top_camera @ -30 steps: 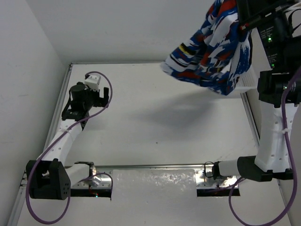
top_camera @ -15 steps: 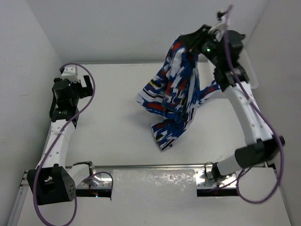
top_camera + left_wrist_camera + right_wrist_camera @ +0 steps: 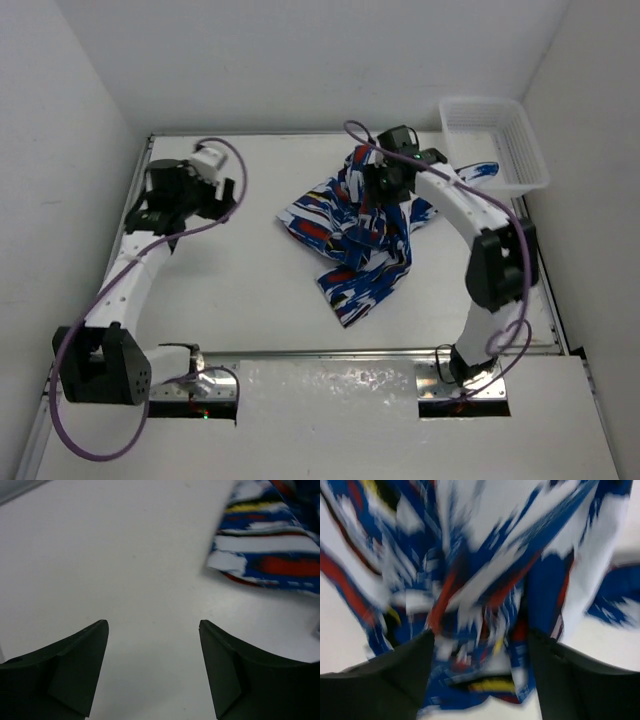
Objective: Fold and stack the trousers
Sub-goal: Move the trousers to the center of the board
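The trousers (image 3: 355,240) lie in a crumpled heap on the table, royal blue with white, red, black and yellow patches, spreading from the middle toward the back right. My right gripper (image 3: 380,185) hangs just over the heap's far part. In the right wrist view its jaws (image 3: 479,632) stand wide apart with the blurred fabric (image 3: 485,580) filling the space between and beyond them. My left gripper (image 3: 228,195) is open and empty over bare table at the left. In the left wrist view (image 3: 152,622) a trouser edge (image 3: 270,555) shows at the upper right, well apart from the fingers.
A white mesh basket (image 3: 495,140) stands at the back right corner, with a bit of trouser fabric just in front of it. White walls close in the table on the left, back and right. A metal rail (image 3: 330,352) runs along the near edge.
My right arm swung the trousers down from high at the back right onto the table, where they now lie in a heap. My left gripper moved right, toward the heap.
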